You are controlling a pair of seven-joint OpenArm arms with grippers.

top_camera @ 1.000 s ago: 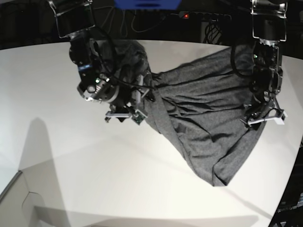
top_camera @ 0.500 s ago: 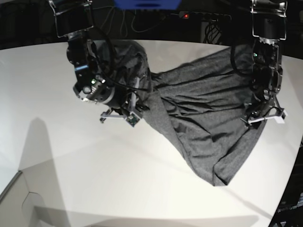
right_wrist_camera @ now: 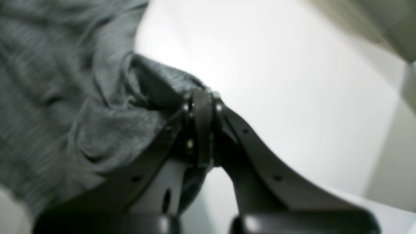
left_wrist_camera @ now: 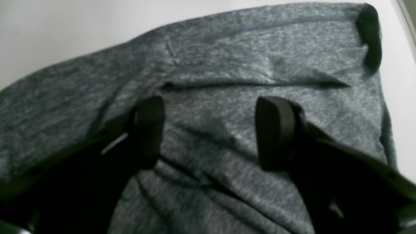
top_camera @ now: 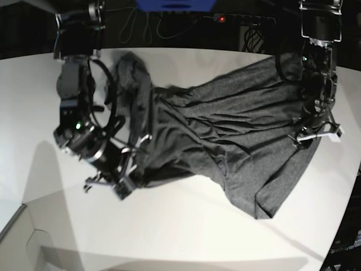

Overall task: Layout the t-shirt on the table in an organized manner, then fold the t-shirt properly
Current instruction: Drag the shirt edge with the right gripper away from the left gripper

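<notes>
The dark grey t-shirt [top_camera: 237, 130] lies wrinkled across the white table [top_camera: 186, 231], stretched from the far right to the left middle. My right gripper [top_camera: 125, 182], on the left of the base view, is shut on a bunched edge of the shirt [right_wrist_camera: 107, 107]; its fingertips [right_wrist_camera: 201, 107] are pressed together over the fold. My left gripper [top_camera: 313, 135] is at the shirt's right edge. In the left wrist view it [left_wrist_camera: 211, 133] is open, its fingers [left_wrist_camera: 148, 130] spread just over the cloth [left_wrist_camera: 227, 65], holding nothing.
A pale box-like edge [top_camera: 22, 237] shows at the front left corner. The table's curved edge [top_camera: 347, 226] runs close to the shirt's hem on the right. Cables and a blue object [top_camera: 175, 4] sit in the dark behind the table.
My right gripper has moved toward the front left, dragging the shirt's edge with it, so the cloth is spread wider. My left arm has barely moved.
</notes>
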